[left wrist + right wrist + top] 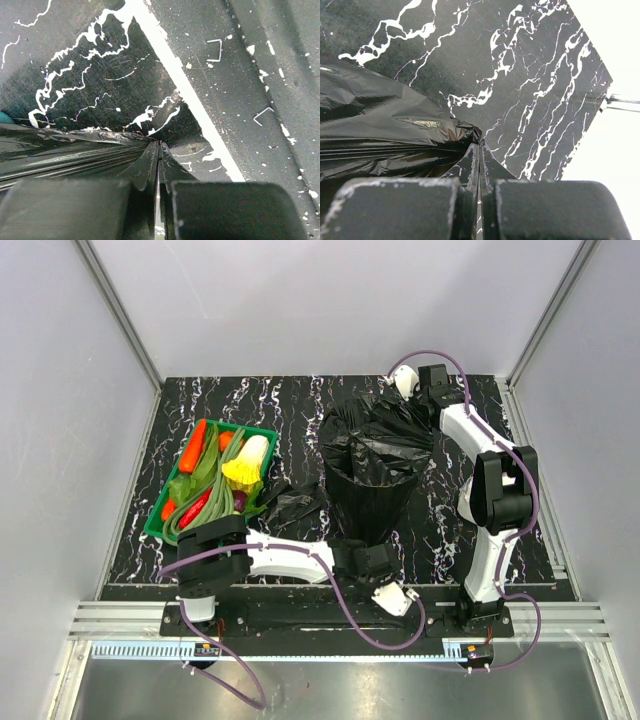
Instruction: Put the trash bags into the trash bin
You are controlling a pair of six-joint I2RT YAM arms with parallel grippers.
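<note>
Black-marbled worktop point(250, 405) is occupied centrally by the large trash bag point(375, 465), draped over the trash bin point(4, 118). Its light, slippery, floppy film is pinched by the closed left gripper point(159, 150) at the near side and the closed right gripper point(479, 150) at the far side; bunched edges are judged the best hold.

The table point(250, 410) is black marble with white veins. The big bag point(375, 455) and the small bag point(290, 505) are glossy black. The tray point(150, 525) is green and holds orange, red, yellow and green vegetables point(215, 475). The left arm point(290, 558) and right arm point(462, 425) are white with black joints. The cables point(430, 353) are purple.
</note>
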